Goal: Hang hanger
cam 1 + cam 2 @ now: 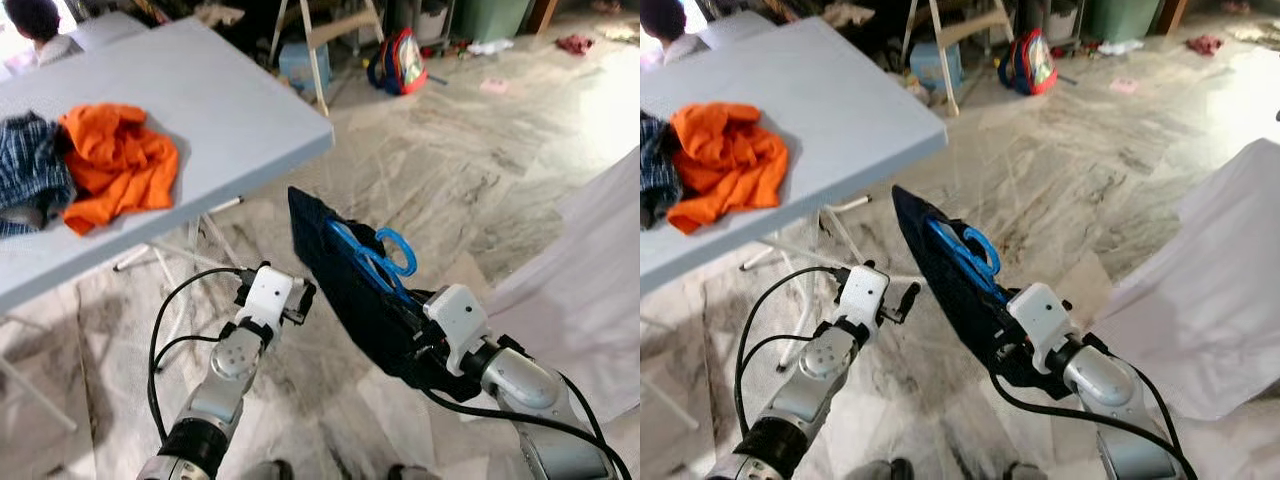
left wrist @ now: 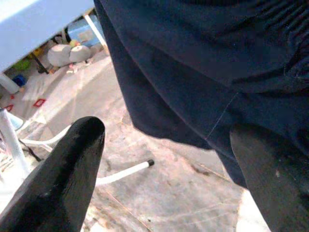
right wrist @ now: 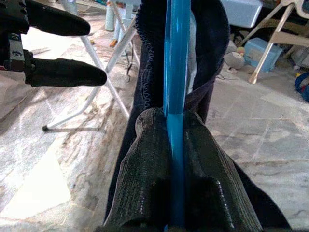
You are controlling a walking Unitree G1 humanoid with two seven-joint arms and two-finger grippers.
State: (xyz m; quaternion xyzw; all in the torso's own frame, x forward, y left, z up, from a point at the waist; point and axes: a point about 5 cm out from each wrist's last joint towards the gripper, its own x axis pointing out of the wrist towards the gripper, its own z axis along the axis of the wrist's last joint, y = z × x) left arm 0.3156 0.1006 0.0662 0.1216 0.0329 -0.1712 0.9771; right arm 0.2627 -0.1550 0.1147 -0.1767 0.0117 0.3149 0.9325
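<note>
A blue plastic hanger [image 1: 385,262] carries a dark navy garment [image 1: 335,265] held out over the floor in front of me. My right gripper [image 3: 175,145] is shut on the hanger's blue bar, with the cloth bunched around its fingers [image 3: 145,169]. The hanger's hook [image 1: 402,250] sticks out on the garment's right side. My left gripper [image 1: 300,293] is open, just left of the garment's lower edge and not touching it. In the left wrist view the navy cloth [image 2: 203,58] hangs close beyond its two fingertips [image 2: 72,159].
A grey folding table [image 1: 230,110] stands at the left with an orange cloth [image 1: 120,160] and a plaid garment [image 1: 30,170] on it. A person [image 1: 40,25] sits behind it. A white sheet [image 1: 590,290] lies at the right. A backpack [image 1: 400,60] and wooden frame [image 1: 320,40] stand beyond.
</note>
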